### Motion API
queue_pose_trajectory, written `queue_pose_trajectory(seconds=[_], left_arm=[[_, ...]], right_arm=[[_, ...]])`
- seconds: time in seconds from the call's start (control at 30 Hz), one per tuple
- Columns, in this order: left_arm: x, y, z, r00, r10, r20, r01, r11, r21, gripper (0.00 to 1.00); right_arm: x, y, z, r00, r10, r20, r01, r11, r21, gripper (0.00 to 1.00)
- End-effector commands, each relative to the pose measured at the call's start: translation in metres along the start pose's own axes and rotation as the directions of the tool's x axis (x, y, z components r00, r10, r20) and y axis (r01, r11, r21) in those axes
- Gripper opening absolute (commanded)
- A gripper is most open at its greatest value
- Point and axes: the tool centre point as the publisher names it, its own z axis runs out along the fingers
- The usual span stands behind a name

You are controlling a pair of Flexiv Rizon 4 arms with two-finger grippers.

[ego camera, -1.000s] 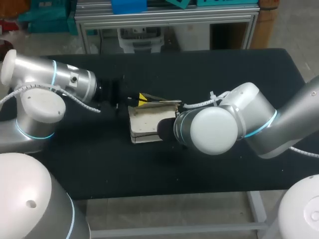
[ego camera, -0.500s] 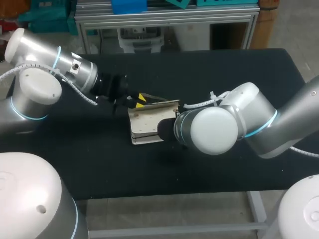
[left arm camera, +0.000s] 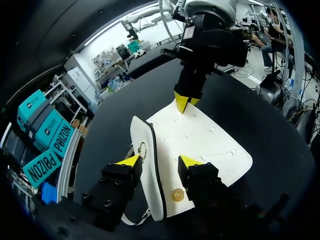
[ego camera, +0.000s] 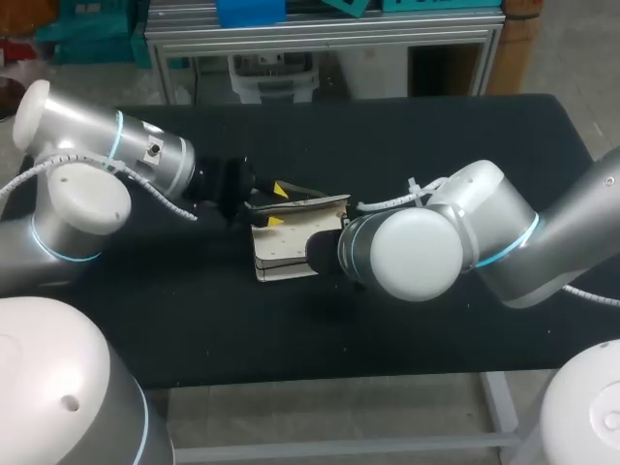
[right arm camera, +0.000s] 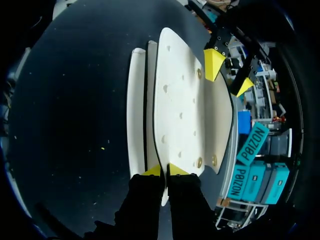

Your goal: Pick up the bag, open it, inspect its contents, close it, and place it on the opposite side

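Note:
A white bag [ego camera: 284, 248] with black trim lies on the black table [ego camera: 436, 136], its flap raised. In the left wrist view the bag [left arm camera: 205, 140] shows a gold snap and a ring at the near edge. My left gripper [left arm camera: 159, 161] is open, one finger on either side of that edge, a gap showing at both. My right gripper [right arm camera: 165, 170] is shut on the flap's opposite edge, and it also shows ahead as the right gripper [left arm camera: 184, 102]. In the head view my left gripper [ego camera: 275, 205] is at the bag's back left corner; my right arm's wrist hides the right gripper.
Bare black tabletop surrounds the bag on all sides. My right arm's large white wrist [ego camera: 417, 254] hangs over the table just right of the bag. The table's front edge [ego camera: 320, 373] runs close below it.
My left gripper's fingers have spread apart and let go of the bag's edge, and the left arm shifted slightly. The right gripper and the bag stayed where they were.

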Motion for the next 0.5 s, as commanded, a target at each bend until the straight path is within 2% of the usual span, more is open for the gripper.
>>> queue_pose_trajectory(seconds=[0.03,0.17,0.27,0.5], left_arm=[[-0.009,0.003,0.016,1.0,-0.014,0.002,0.014,1.0,-0.018,0.49],[-0.019,0.013,0.022,0.999,-0.037,0.008,0.038,0.998,-0.046,0.49],[-0.023,0.02,0.025,0.998,-0.064,-0.003,0.064,0.997,-0.053,0.42],[-0.032,0.032,0.032,0.995,-0.099,-0.009,0.098,0.992,-0.076,0.42]], right_arm=[[0.005,-0.003,0.001,0.988,0.001,0.157,0.0,1.0,-0.012,0.0],[0.005,-0.003,0.001,0.988,0.001,0.157,0.0,1.0,-0.012,0.0],[0.005,-0.003,0.001,0.988,0.001,0.157,0.0,1.0,-0.012,0.0],[0.005,-0.003,0.001,0.988,0.001,0.157,0.0,1.0,-0.012,0.0]])
